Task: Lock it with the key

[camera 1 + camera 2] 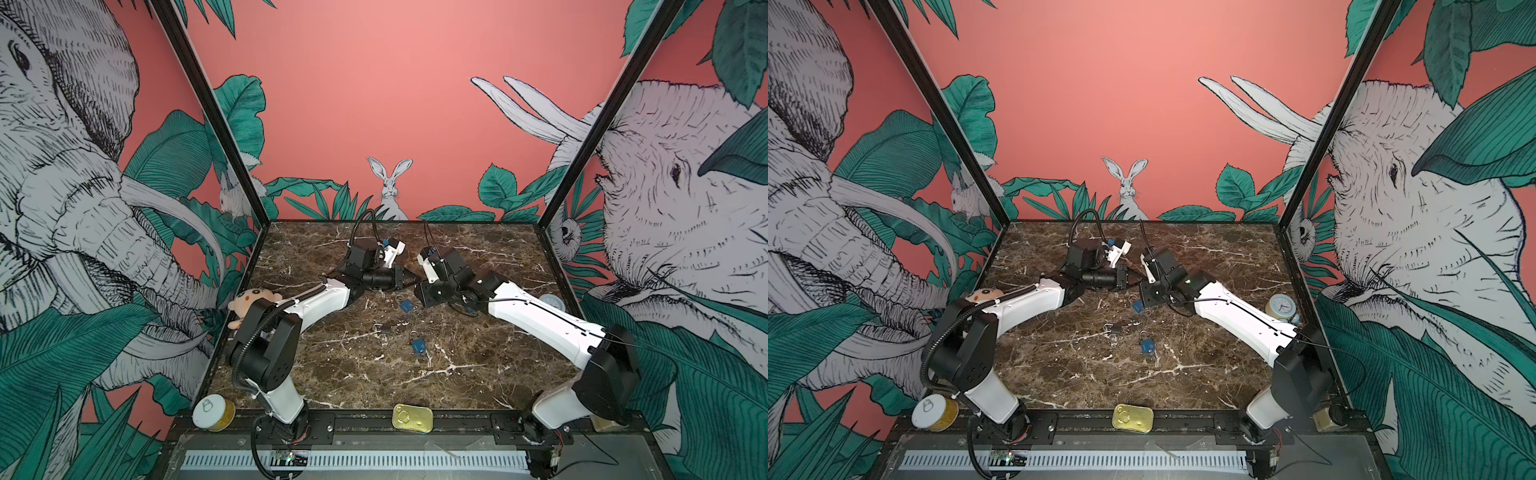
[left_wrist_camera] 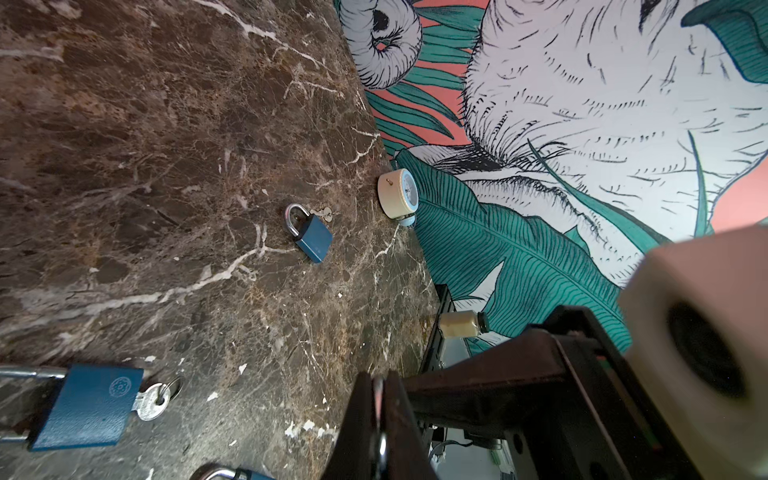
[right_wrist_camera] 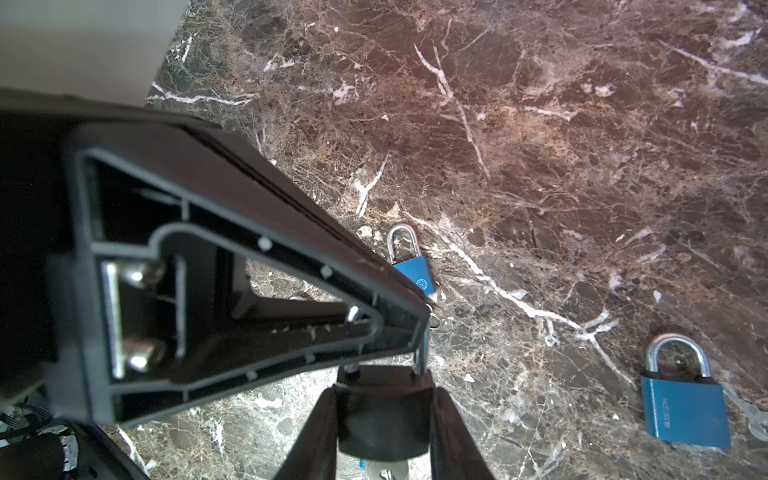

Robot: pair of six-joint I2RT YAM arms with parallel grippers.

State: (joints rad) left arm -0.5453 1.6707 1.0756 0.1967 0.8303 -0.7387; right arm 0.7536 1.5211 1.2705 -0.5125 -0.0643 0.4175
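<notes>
A dark padlock (image 3: 382, 415) hangs above the marble table with my right gripper (image 3: 382, 390) opening around its body. Its silver shackle (image 3: 422, 353) rises to my left gripper (image 3: 426, 309), which is shut on that thin metal. The left wrist view shows the same pinched metal strip between the fingers of the left gripper (image 2: 379, 386). In a top view the left gripper (image 1: 409, 277) and right gripper (image 1: 420, 291) meet at mid-table and hide the held padlock. A pale piece shows under the body; I cannot tell whether it is the key.
On the table lie three blue padlocks (image 1: 406, 306) (image 1: 418, 345) and a small dark padlock (image 1: 384, 329); one blue padlock carries a key (image 2: 151, 405). A clock (image 1: 1282, 307) stands right, a plush toy (image 1: 253, 297) left. A can (image 1: 212, 412) and a tin (image 1: 412, 417) stand in front.
</notes>
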